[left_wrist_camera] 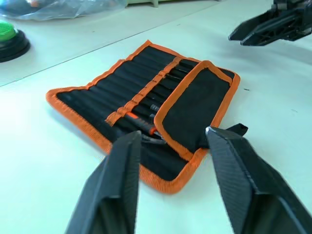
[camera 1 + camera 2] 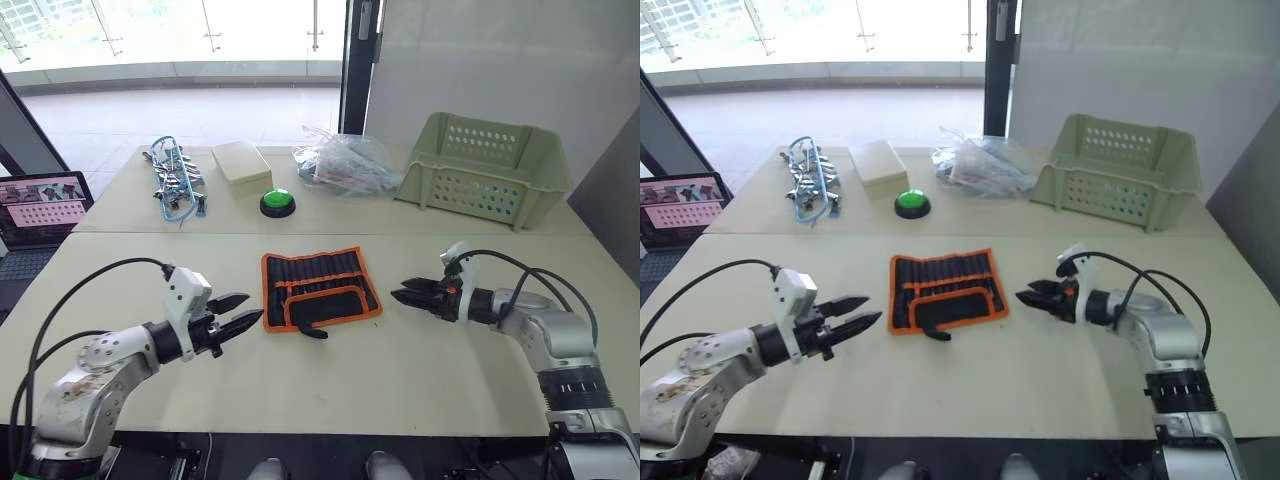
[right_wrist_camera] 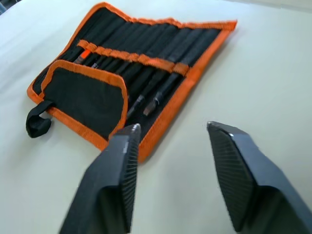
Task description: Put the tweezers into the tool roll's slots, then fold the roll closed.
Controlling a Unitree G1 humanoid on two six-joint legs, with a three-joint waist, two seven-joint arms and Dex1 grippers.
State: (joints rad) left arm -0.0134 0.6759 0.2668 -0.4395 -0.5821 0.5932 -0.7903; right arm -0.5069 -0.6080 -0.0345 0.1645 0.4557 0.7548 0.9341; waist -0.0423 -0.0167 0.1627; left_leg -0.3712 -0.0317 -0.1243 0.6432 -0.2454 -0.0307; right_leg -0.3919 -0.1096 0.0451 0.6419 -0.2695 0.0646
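Note:
The tool roll (image 2: 318,287) lies unrolled and flat at the middle of the near table, black with orange edging. A flap (image 3: 85,100) is folded up over its near edge, and the black strap (image 3: 36,124) sticks out near the middle of that edge. Several slim black tweezers (image 3: 155,91) sit side by side in the slots (image 1: 146,92) under the orange band. My left gripper (image 2: 253,306) hovers open just left of the roll, with nothing between its fingers. My right gripper (image 2: 398,289) is open and empty too, a short way right of the roll, pointing at it.
On the far table stand a pale green basket (image 2: 485,165) at the right, a crumpled plastic bag (image 2: 345,160), a green push button (image 2: 277,202), a cream box (image 2: 241,161) and a blue-and-silver tangle of clips (image 2: 175,180). A laptop (image 2: 40,205) sits at the far left.

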